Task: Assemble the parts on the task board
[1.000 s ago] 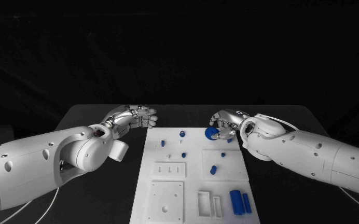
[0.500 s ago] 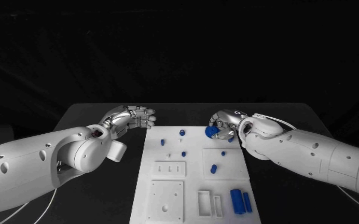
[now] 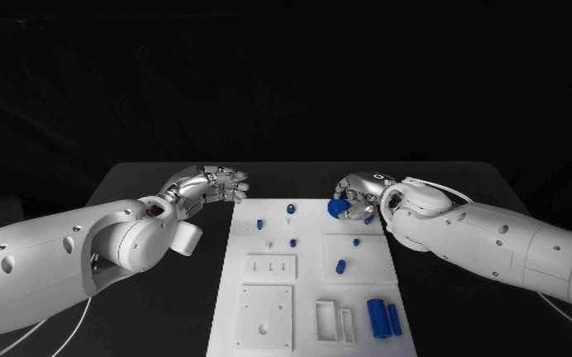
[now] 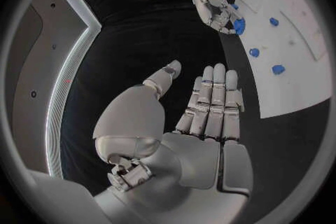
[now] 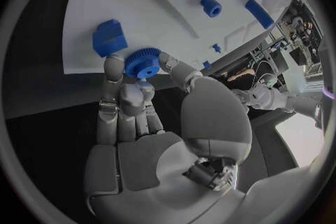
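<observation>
1. Black worktop (image 3: 155, 183) carrying the white task board (image 3: 312, 291) at its middle.
2. Task board partly filled, by the look of it: several small blue parts standing in it, such as a peg (image 3: 290, 208) near the far edge, with two long blue pieces (image 3: 383, 317) lying loose at the near right corner. Recessed plates and slots near the front unfilled; most of the assembly judged left to do.
3. Right hand (image 3: 360, 196) at the board's far right corner, pinching a blue gear (image 5: 143, 63) between thumb and fingers. Gear on the board, just beside a blue block (image 5: 109, 37); not yet seated.
4. Left hand (image 4: 203, 106) over the worktop beside the board's far left corner, holding nothing, fingers straight and side by side, thumb apart.
</observation>
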Controlling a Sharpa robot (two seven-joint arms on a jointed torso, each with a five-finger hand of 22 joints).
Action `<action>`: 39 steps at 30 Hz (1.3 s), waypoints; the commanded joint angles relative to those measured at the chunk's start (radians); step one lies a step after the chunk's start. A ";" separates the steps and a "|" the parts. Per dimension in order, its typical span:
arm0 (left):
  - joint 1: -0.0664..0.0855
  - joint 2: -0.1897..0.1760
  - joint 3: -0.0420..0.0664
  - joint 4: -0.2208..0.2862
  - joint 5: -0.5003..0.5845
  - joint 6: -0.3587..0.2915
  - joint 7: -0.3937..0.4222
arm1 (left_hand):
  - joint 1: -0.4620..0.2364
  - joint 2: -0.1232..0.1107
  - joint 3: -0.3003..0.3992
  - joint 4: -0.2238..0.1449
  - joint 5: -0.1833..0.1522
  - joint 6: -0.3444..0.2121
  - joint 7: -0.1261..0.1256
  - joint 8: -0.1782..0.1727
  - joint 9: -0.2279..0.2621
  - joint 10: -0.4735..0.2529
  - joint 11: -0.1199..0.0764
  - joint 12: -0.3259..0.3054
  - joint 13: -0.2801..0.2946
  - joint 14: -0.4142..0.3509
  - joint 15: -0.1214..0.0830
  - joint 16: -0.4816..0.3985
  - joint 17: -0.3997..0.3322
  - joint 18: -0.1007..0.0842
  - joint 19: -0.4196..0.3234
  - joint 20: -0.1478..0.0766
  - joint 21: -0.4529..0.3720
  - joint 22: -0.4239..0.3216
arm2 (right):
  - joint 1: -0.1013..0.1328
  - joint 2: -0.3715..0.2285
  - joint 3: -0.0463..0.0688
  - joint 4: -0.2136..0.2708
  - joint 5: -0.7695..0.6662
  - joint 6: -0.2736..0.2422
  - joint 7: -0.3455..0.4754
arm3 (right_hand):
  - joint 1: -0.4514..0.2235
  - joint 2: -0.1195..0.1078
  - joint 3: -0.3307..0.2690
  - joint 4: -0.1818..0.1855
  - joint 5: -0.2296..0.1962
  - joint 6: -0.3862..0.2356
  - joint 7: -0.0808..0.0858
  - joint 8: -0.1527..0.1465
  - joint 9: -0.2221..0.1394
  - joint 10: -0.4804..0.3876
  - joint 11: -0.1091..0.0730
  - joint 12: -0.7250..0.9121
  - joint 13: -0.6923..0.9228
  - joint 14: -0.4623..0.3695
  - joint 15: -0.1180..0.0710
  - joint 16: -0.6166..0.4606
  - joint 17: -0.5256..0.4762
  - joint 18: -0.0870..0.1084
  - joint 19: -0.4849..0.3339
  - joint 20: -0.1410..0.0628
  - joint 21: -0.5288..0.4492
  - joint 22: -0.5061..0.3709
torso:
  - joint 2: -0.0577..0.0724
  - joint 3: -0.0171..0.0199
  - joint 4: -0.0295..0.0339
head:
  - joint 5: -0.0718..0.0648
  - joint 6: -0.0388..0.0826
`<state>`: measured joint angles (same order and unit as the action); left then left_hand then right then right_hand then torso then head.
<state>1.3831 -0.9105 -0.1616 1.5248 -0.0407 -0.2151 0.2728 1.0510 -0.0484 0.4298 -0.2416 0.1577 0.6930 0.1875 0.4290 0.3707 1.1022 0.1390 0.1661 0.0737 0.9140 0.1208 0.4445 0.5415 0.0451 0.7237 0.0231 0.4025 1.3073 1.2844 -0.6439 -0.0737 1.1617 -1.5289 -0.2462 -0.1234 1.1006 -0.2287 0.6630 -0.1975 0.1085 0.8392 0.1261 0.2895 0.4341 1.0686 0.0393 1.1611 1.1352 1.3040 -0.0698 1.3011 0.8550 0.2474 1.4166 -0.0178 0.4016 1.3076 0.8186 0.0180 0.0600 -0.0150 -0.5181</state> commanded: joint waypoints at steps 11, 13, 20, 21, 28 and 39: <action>0.001 0.001 0.001 0.001 -0.007 0.017 0.002 | -0.012 0.001 0.002 -0.006 -0.004 0.000 0.019 -0.006 -0.001 0.008 0.002 -0.005 -0.001 0.004 0.000 -0.007 0.001 0.015 -0.005 -0.002 0.001 0.010 | -0.004 -0.002 -0.003 0.001 -0.016 0.026 -0.011 | -0.006 0.007 0.009 0.000 -0.005 0.032 0.022 0.005 0.000 0.000 -0.005 0.004 -0.002 -0.001 -0.006 0.007 0.003 0.014 0.007 -0.016 0.008 0.025 | 0.000 -0.0007 -0.0004 | 0.002 0.002; 0.001 0.000 0.001 0.001 -0.007 0.016 0.002 | -0.012 0.001 0.002 -0.006 -0.004 0.000 0.019 -0.006 -0.001 0.008 0.002 -0.006 -0.001 0.004 0.000 -0.007 0.001 0.015 -0.005 -0.002 0.001 0.010 | -0.004 -0.003 -0.003 0.001 -0.016 0.025 -0.011 | -0.007 0.006 0.009 0.000 -0.005 0.032 0.022 0.004 -0.001 0.001 -0.005 0.005 -0.002 -0.001 -0.006 0.007 0.003 0.014 0.007 -0.016 0.009 0.025 | 0.000 -0.0006 -0.0003 | 0.002 0.002; 0.001 -0.001 0.001 0.004 -0.008 0.016 0.000 | -0.012 0.001 0.003 -0.007 -0.004 0.000 0.020 -0.006 -0.001 0.008 0.003 -0.006 -0.001 0.004 0.000 -0.007 0.001 0.015 -0.006 -0.002 0.001 0.010 | -0.004 -0.005 -0.003 0.006 -0.018 0.027 -0.019 | -0.013 0.005 0.009 -0.001 0.001 0.032 0.021 0.003 -0.002 0.001 -0.006 0.007 -0.002 -0.001 -0.007 0.009 0.005 0.014 0.008 -0.017 0.014 0.025 | 0.000 -0.0008 -0.0001 | 0.000 0.003; 0.001 -0.001 0.001 0.005 -0.008 0.016 0.000 | -0.012 0.001 0.003 -0.006 -0.004 0.000 0.020 -0.006 -0.001 0.008 0.003 -0.006 -0.001 0.004 0.000 -0.007 0.001 0.015 -0.006 -0.002 0.001 0.010 | -0.004 -0.005 -0.003 0.007 -0.020 0.028 -0.020 | -0.013 0.006 0.011 -0.002 0.004 0.035 0.021 0.004 -0.001 0.001 -0.006 0.007 -0.002 -0.001 -0.007 0.010 0.006 0.014 0.009 -0.018 0.016 0.025 | 0.000 -0.0009 -0.0003 | 0.000 0.003; 0.001 -0.001 0.001 0.005 -0.008 0.016 0.000 | -0.012 0.001 0.003 -0.007 -0.004 0.000 0.020 -0.006 -0.001 0.008 0.003 -0.006 -0.001 0.004 0.000 -0.007 0.001 0.015 -0.006 -0.002 0.001 0.010 | -0.004 -0.005 -0.003 0.009 -0.020 0.031 -0.024 | 0.003 0.025 0.039 -0.006 -0.001 0.051 0.014 0.010 0.001 0.005 -0.013 0.010 -0.004 -0.002 -0.014 0.016 0.013 0.014 0.013 -0.022 0.025 0.024 | 0.000 -0.0003 -0.0002 | -0.001 0.004; 0.001 0.006 0.001 -0.002 -0.011 0.017 0.001 | -0.012 0.001 0.004 -0.007 -0.004 0.000 0.020 -0.006 -0.001 0.008 0.003 -0.006 -0.001 0.004 0.000 -0.007 0.002 0.015 -0.006 -0.002 0.001 0.010 | -0.003 -0.008 -0.002 0.018 -0.021 0.038 -0.038 | -0.009 0.053 0.070 -0.002 0.006 0.062 0.010 0.012 0.001 0.003 -0.017 0.003 -0.013 -0.018 -0.018 0.022 0.034 0.014 0.031 -0.029 0.028 0.016 | 0.002 -0.0016 -0.0016 | -0.003 0.002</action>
<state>1.3831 -0.9078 -0.1617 1.5223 -0.0452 -0.2140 0.2675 1.0510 -0.0484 0.4321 -0.2439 0.1577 0.6930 0.1875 0.4290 0.3708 1.1057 0.1426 0.1661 0.0739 0.9140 0.1208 0.4407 0.5422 0.0448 0.7237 0.0232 0.4025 1.3076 1.2850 -0.6512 -0.0734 1.1797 -1.5384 -0.2445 -0.1457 1.0924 -0.1837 0.7316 -0.1974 0.1104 0.8593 0.1074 0.2988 0.4330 1.0728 0.0274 1.1677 1.1227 1.2938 -0.0909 1.3163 0.8883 0.2475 1.4222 -0.0229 0.4263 1.3074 0.8194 0.0170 0.0595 -0.0174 -0.5155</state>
